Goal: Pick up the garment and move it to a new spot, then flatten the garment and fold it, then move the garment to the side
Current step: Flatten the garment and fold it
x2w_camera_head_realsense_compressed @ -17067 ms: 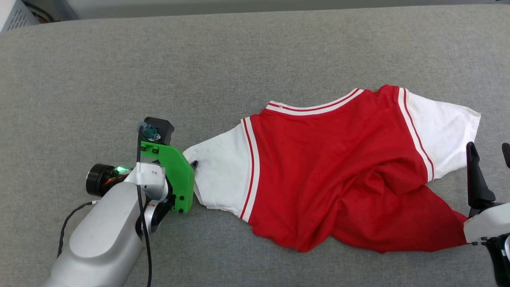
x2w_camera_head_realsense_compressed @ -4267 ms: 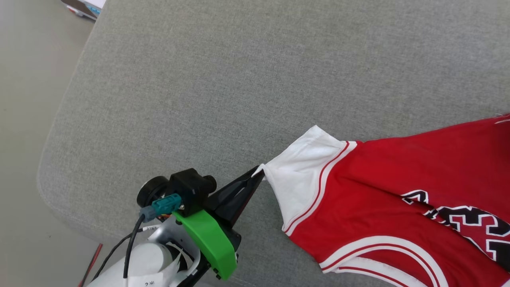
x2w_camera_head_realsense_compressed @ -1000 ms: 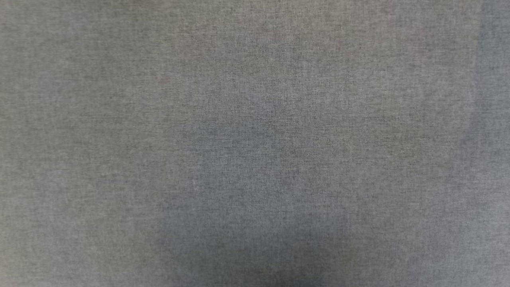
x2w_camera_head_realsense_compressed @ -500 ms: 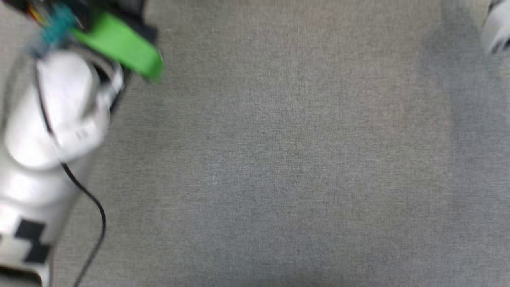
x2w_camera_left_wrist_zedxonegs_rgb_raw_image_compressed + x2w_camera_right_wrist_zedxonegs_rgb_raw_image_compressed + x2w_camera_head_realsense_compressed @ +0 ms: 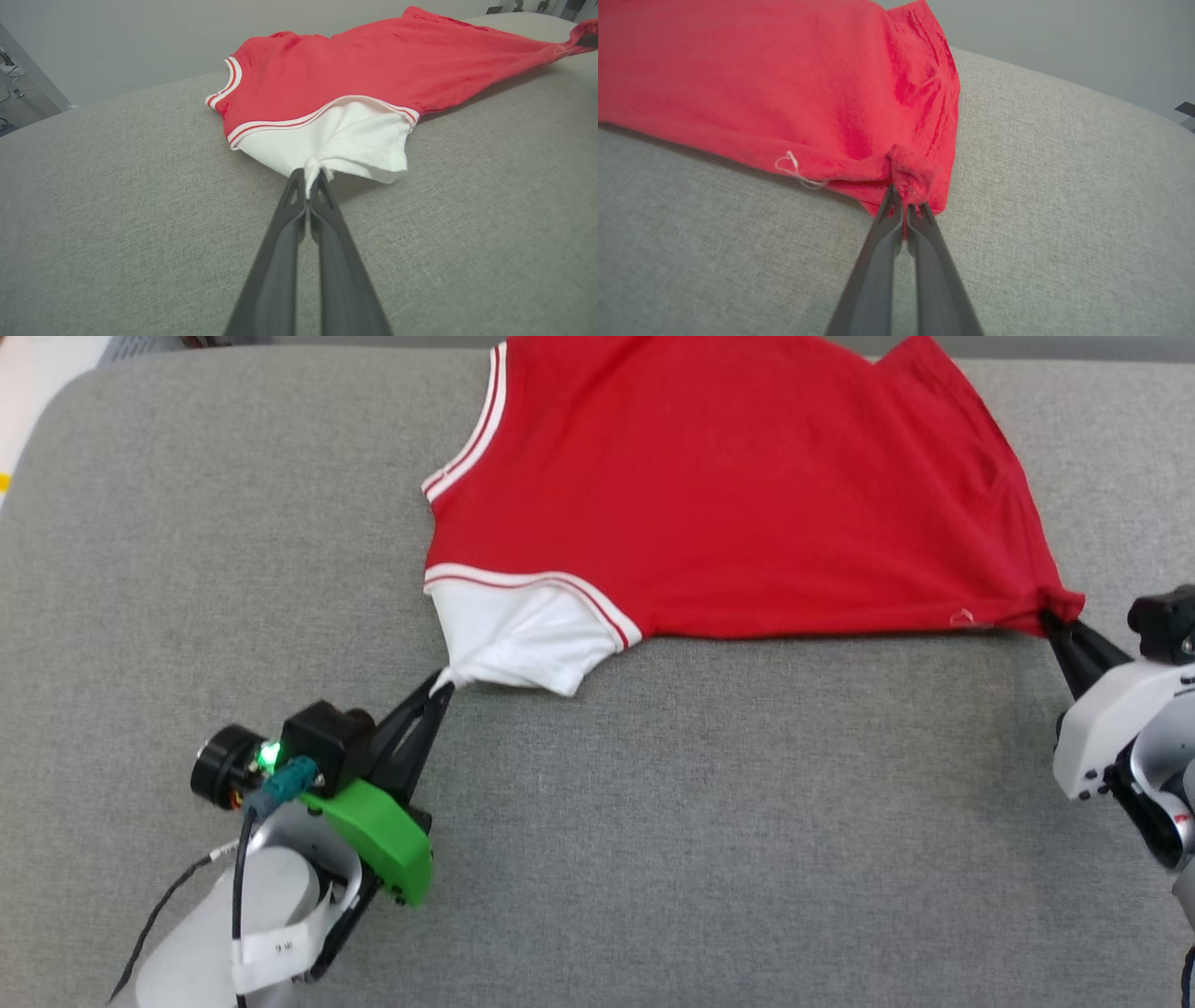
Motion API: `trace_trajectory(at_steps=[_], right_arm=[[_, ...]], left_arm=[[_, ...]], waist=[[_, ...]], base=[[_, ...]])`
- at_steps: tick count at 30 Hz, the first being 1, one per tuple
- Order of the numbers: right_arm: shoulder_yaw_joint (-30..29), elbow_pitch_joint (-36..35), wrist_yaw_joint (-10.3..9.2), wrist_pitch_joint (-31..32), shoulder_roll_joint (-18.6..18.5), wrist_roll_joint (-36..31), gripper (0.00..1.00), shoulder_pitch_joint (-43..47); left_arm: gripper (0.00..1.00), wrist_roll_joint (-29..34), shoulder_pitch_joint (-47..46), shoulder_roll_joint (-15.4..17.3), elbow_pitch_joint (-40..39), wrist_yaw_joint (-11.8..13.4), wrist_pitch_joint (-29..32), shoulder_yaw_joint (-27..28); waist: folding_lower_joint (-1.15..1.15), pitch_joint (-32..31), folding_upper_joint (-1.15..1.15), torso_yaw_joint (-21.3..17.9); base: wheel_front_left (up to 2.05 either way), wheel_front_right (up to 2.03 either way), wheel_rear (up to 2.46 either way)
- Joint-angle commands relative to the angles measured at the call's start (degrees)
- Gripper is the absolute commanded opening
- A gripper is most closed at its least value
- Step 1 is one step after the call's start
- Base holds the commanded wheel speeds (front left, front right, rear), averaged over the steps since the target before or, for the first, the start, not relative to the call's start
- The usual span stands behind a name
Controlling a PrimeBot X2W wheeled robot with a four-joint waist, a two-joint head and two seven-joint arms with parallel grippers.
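Nearest, the left pincer (image 5: 444, 681) is clamped on the white sleeve's edge and the right pincer (image 5: 1053, 619) on a red corner, likely sound holds for the garment (image 5: 747, 495), light, limp jersey spread beyond across the grey upholstered surface (image 5: 233, 523).

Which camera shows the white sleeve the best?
The left wrist view: the white sleeve is close and whole, pinched by the left gripper. The head view shows it smaller, from above. The right wrist view shows a red corner of the garment.
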Motion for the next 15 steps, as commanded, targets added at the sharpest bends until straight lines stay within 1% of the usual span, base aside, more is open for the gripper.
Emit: trace_trajectory(at_steps=[1,8,15], right_arm=[[-0.52,-0.64,-0.47,0.57,0.04,1.34,0.0,2.25],[-3.45,-3.14,-0.47,2.96,1.62,5.53,0.0,11.22],[-7.53,-6.31,-0.47,4.75,3.37,7.48,0.0,18.71]], left_arm=[[0.0,-0.47,2.3,0.6,-0.58,0.77,-0.16,-0.29],[0.0,-1.16,10.23,2.29,-3.33,1.56,0.73,-2.7],[0.0,-1.53,15.54,3.95,-6.55,2.4,1.61,-4.38]], waist=[[0.01,-4.87,0.0,0.82],[0.01,-9.6,0.0,0.71],[0.01,-13.27,0.0,0.52]], base=[[0.0,0.0,0.0],[0.0,0.0,0.0],[0.0,0.0,0.0]])
